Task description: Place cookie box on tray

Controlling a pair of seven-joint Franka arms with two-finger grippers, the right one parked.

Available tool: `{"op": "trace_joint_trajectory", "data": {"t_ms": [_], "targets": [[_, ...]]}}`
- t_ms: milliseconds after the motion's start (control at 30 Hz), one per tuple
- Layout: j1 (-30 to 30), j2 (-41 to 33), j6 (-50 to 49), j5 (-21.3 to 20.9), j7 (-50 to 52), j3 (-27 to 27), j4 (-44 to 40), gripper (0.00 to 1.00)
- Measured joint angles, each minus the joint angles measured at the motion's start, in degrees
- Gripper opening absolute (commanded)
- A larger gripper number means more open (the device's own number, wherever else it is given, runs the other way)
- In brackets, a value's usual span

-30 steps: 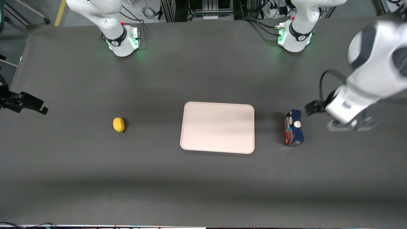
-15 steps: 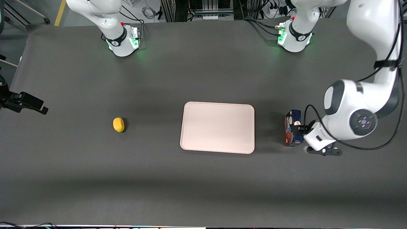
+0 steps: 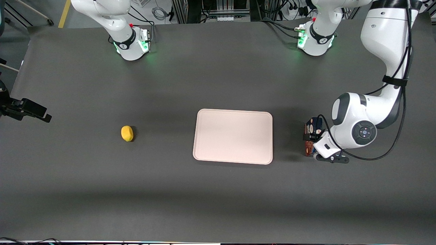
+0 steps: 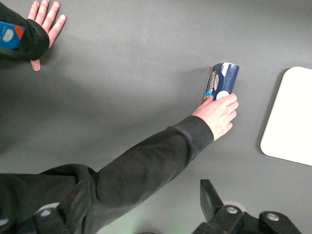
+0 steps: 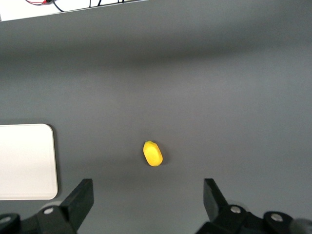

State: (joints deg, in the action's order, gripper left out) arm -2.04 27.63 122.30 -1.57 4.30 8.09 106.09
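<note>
While it sits low against the cookie box near the tray, the end effector shows fingers spread apart.

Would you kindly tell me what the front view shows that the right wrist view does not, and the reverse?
Only the front view shows the cookie box on the table beside the tray, with the left arm's tool right at it. Only the right wrist view shows the parked arm's fingers up close. Both show the pale pink tray and the small yellow object.
</note>
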Motion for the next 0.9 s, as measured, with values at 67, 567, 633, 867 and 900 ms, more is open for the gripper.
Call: {"op": "trace_joint_trajectory", "data": {"t_ms": [67, 567, 633, 867, 900], "targets": [[0.0, 0.0, 0.6, 0.0, 0.0, 0.0, 0.8, 0.23], [0.0, -0.8, 1.0, 0.0, 0.0, -0.1, 1.4, 0.01], [0.1, -1.0, 1.0, 0.0, 0.0, -0.1, 1.3, 0.01], [0.2, -3.2, -4.8, 0.2, 0.7, -0.1, -2.4, 0.02], [0.2, -3.6, -6.9, 0.3, 1.4, -0.1, -3.9, 0.02]]}}
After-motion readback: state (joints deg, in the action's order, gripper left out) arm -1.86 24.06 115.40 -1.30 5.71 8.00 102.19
